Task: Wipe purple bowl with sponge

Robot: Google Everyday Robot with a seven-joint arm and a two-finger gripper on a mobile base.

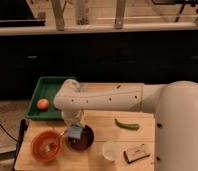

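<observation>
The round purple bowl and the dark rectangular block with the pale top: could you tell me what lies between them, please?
In the camera view, a small white cup stands between the purple bowl and the block. The gripper holds the light-blue sponge at the bowl's left rim.

The white robot arm (117, 99) reaches across the light wooden table (99, 122) from the right. Its claw (73, 131) hangs over the left rim of the round dark maroon-purple bowl (82, 140), with the small light-blue sponge (74, 132) at its tip, touching the bowl. A bright orange bowl (45, 145) stands just left of the purple one. A small white cup (111, 150) and a dark rectangular block with a pale top (137, 152) lie to the right. A green vegetable (127, 124) lies near the arm. A green tray (44, 92) holds an orange fruit (43, 103).
</observation>
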